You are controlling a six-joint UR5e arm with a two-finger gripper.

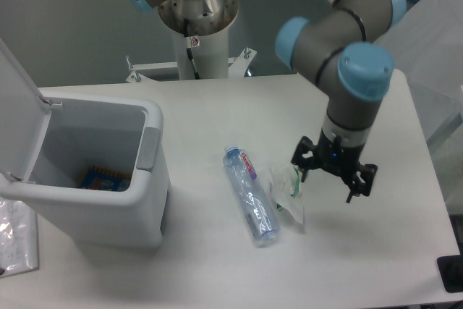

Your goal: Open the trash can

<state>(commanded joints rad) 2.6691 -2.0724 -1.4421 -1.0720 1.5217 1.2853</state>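
Observation:
The white boxy trash can [108, 208] stands at the left of the table. Its flat white lid [18, 117] is swung up and back on the left side, so the bin is open. The grey push-button latch [148, 148] sits on its right rim. A blue and orange packet [101, 179] lies inside on the bottom. My gripper [327, 183] hangs over the right part of the table, far from the bin, with its fingers spread apart and nothing between them.
A crushed clear plastic bottle [251, 195] with a blue cap lies in the middle of the table. A crumpled clear wrapper [288, 193] lies just right of it, by my gripper. The robot base [195, 19] stands at the back. A clear bag [14, 240] lies at the left edge.

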